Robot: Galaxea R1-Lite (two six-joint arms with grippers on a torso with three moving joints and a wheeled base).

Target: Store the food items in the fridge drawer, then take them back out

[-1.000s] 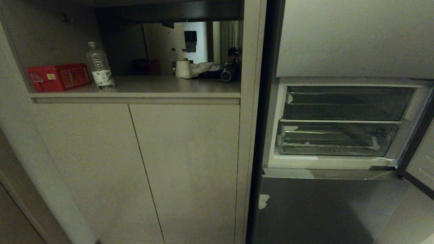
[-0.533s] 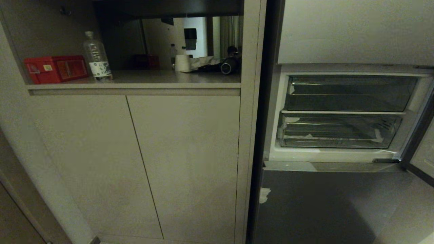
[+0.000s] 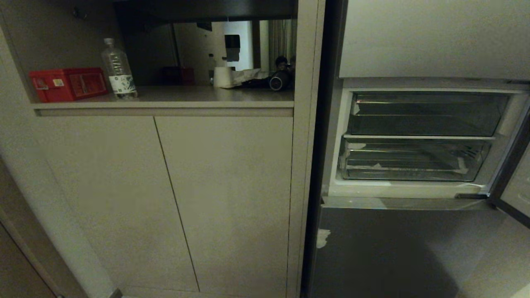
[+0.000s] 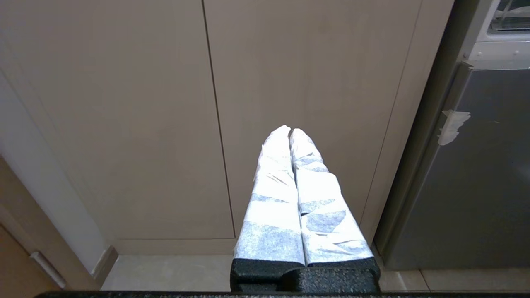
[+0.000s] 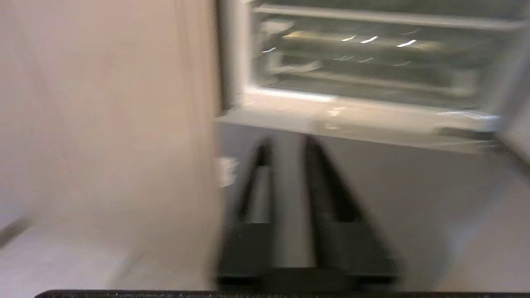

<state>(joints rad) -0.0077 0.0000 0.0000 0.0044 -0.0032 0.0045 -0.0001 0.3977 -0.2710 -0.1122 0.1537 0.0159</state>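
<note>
Clear plastic fridge drawer [image 3: 412, 164] sits low in the open fridge: stiff, light, probably slippery; hold its front rim. Right gripper [image 5: 290, 142] fingers slightly apart, left gripper [image 4: 289, 131] fingers together.

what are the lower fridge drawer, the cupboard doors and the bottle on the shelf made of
Lower fridge drawer: looks like clear, glossy plastic; you see through its front, and it carries bright glints.
Cupboard doors: matte beige panels, probably laminate or painted board; flat and without shine.
Bottle: seemingly thin clear plastic, see-through with ribbed sides and a printed label.
</note>
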